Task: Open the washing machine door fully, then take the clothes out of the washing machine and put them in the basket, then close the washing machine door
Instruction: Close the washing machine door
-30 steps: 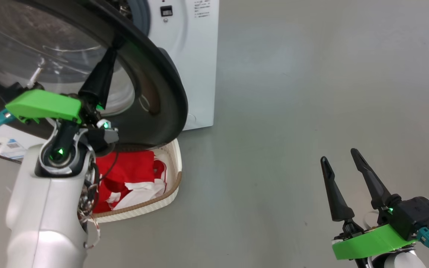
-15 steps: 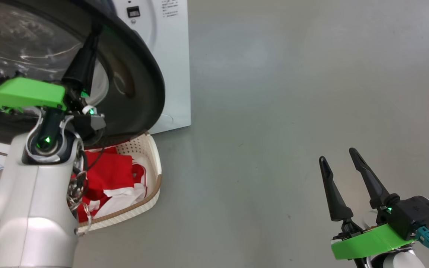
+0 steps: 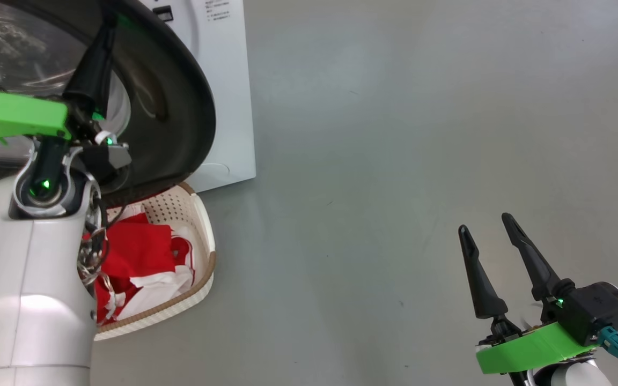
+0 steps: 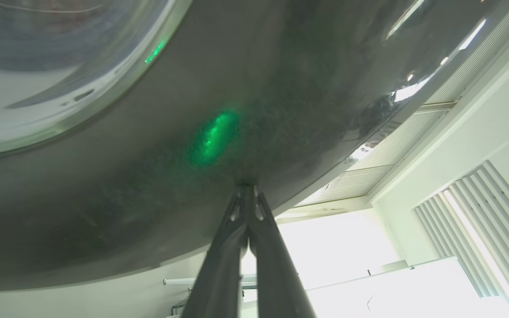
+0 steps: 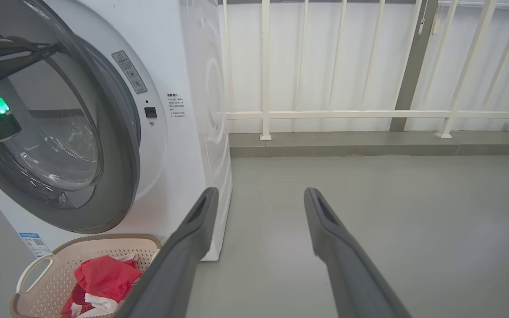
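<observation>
The washing machine door [image 3: 191,107] hangs part-way open over the basket, its glossy black rim [image 4: 281,88] around the glass bowl [image 5: 51,145]. My left gripper [image 3: 110,21] is shut with nothing in it, and its fingertips [image 4: 246,191] press against that rim. The white washing machine [image 3: 226,80] stands behind the door. Under the door, the cream basket [image 3: 201,225] sits on the floor with the red and white clothes [image 3: 137,252] inside. The basket [image 5: 60,282] and clothes [image 5: 102,278] show again at the lower left. My right gripper [image 3: 483,223] hovers open over bare floor far to the right, its fingers [image 5: 192,229] spread.
Grey floor [image 3: 395,134] stretches to the right of the machine. A white railing [image 5: 325,115] on a low curb runs behind it. A small blue label [image 5: 31,243] is on the machine's front, low down. My pale left forearm [image 3: 30,300] covers the basket's left part.
The whole head picture has shifted left, so the camera moved. My left gripper stays pressed on the door rim, and the door now hides more of the machine's front. The right gripper is unchanged.
</observation>
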Controlling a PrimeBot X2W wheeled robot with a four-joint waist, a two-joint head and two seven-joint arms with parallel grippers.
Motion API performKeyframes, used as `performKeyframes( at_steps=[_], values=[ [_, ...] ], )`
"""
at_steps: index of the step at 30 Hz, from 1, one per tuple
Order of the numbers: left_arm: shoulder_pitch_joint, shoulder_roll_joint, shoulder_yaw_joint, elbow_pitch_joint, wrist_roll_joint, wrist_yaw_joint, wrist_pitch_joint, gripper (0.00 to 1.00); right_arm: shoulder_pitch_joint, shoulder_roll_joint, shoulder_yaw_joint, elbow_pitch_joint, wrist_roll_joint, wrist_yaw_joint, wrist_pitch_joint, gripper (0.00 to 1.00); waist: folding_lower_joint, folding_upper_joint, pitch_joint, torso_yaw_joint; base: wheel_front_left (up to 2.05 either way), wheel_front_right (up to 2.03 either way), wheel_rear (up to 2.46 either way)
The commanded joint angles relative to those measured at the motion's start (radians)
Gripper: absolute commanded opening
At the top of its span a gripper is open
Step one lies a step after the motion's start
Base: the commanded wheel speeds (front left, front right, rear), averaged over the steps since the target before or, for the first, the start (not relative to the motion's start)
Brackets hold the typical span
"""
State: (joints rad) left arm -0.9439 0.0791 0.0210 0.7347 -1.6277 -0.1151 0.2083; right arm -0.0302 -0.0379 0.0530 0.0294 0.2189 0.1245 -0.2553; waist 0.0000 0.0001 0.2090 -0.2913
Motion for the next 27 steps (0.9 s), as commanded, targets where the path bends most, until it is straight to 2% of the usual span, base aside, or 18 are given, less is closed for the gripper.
performKeyframes(
  at_steps=[1,13,18,27],
  values=[
    [-0.044,0.037,0.022,-0.016,0.015,-0.012,-0.007,0.0,-0.039,-0.012,0.029,-0.023,-0.002,0.006,-0.006,1.0,0.0,-0.0001,0.005,-0.006,0.0,0.0,0.0],
    [-0.05,0.03,0.025,0.012,0.021,-0.015,-0.015,0.0,-0.045,-0.012,0.026,-0.017,0.007,0.006,-0.006,1.0,0.0,-0.0001,0.006,-0.006,0.0,0.0,0.0],
    [-0.012,0.013,0.014,-0.036,0.02,-0.015,-0.006,0.0,-0.043,-0.012,0.022,-0.015,0.024,0.006,-0.006,1.0,0.0,-0.0001,-0.007,0.025,0.0,0.0,0.0],
    [0.129,0.006,-0.04,-0.106,0.1,-0.015,-0.051,0.0,-0.037,-0.012,0.027,0.011,0.069,0.006,-0.006,1.0,0.0,-0.0001,-0.043,0.11,0.0,0.0,0.0]
  ],
)
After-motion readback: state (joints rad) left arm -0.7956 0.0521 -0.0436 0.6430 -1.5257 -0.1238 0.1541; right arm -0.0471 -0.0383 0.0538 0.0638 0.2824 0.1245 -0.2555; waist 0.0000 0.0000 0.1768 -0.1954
